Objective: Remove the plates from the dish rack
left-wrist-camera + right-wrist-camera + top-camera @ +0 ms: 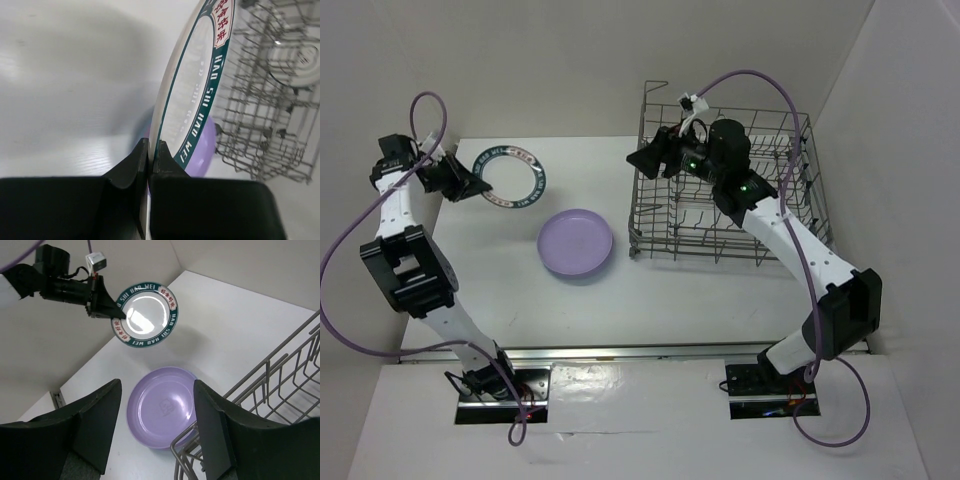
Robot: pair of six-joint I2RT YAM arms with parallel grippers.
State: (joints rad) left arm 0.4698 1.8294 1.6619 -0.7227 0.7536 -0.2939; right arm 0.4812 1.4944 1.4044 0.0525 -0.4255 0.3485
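The left gripper (149, 156) is clamped on just the thin rim of the patterned white plate (199, 102), tilted over the table's (670, 300) far left. With so little purchase, the plate may pivot or slip free, landing hard or striking the lilac plate (576, 243) lying nearby. The right gripper (157, 390), its jaws apart and empty, hangs at the dish rack's (705, 250) left edge, where a finger could snag the wires.
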